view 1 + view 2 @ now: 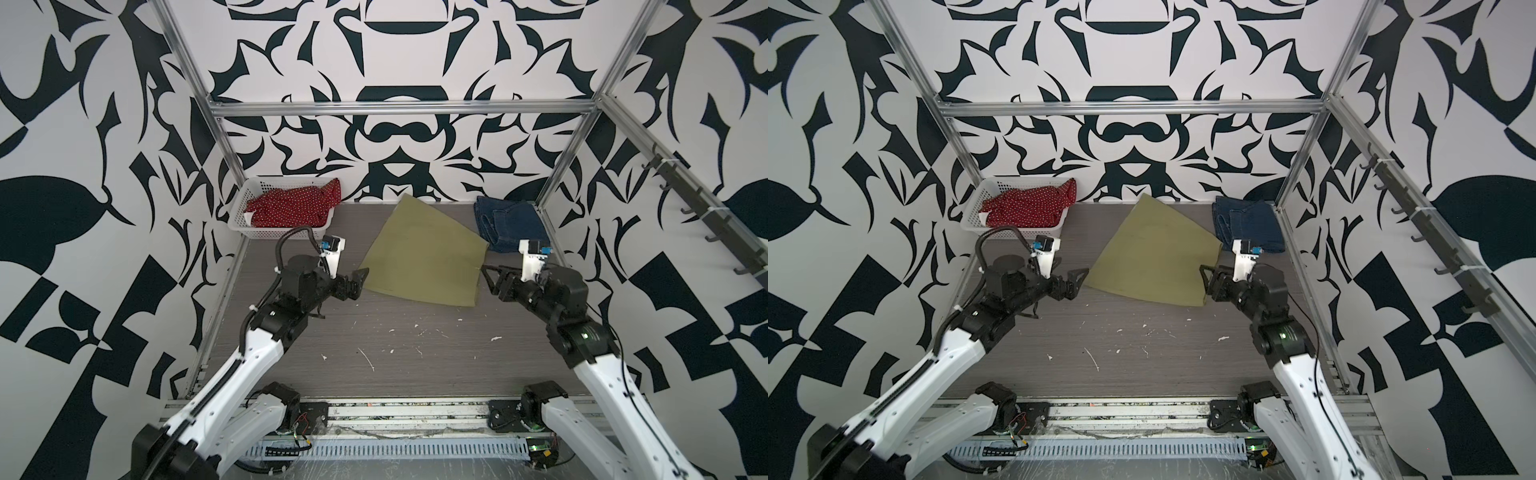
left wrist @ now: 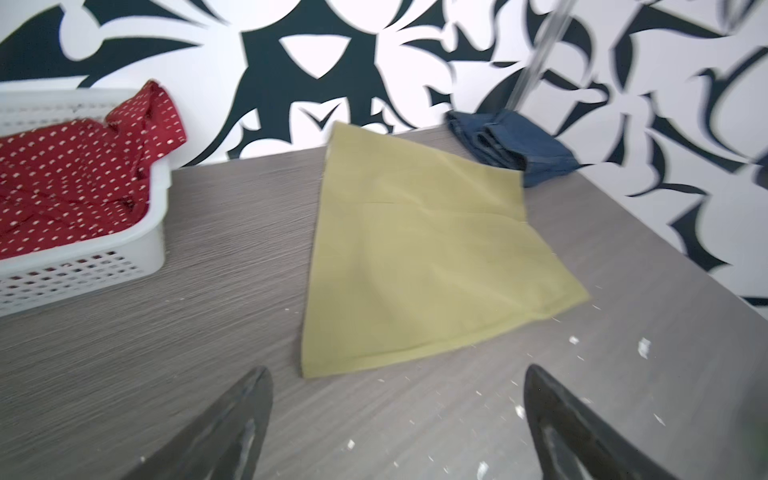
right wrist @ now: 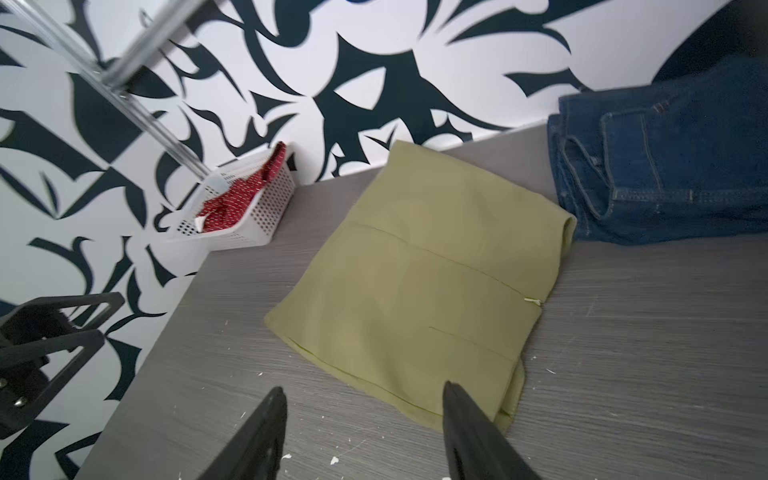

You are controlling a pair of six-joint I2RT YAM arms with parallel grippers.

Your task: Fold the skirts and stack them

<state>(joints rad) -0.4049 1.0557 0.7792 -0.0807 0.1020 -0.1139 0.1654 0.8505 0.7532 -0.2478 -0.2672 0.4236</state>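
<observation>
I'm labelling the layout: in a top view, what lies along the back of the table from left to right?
White basket holding the red dotted skirt → green skirt → denim skirt.

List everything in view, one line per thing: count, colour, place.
olive-green skirt: one, olive, flat, mid-table toward the back
denim skirt: one, dark blue, folded, back right corner
polka-dot skirt: one, red with white dots, bunched in the basket
basket: one, white, perforated, back left corner
table: one, grey wood grain, under everything
flecks: many, white, scattered on the table's near half
frame: one, silver metal, around the table
hook rail: one, dark, along the right side
left gripper: one, black, open, empty, at the olive-green skirt's near left corner
right gripper: one, black, open, empty, at its near right corner
</observation>
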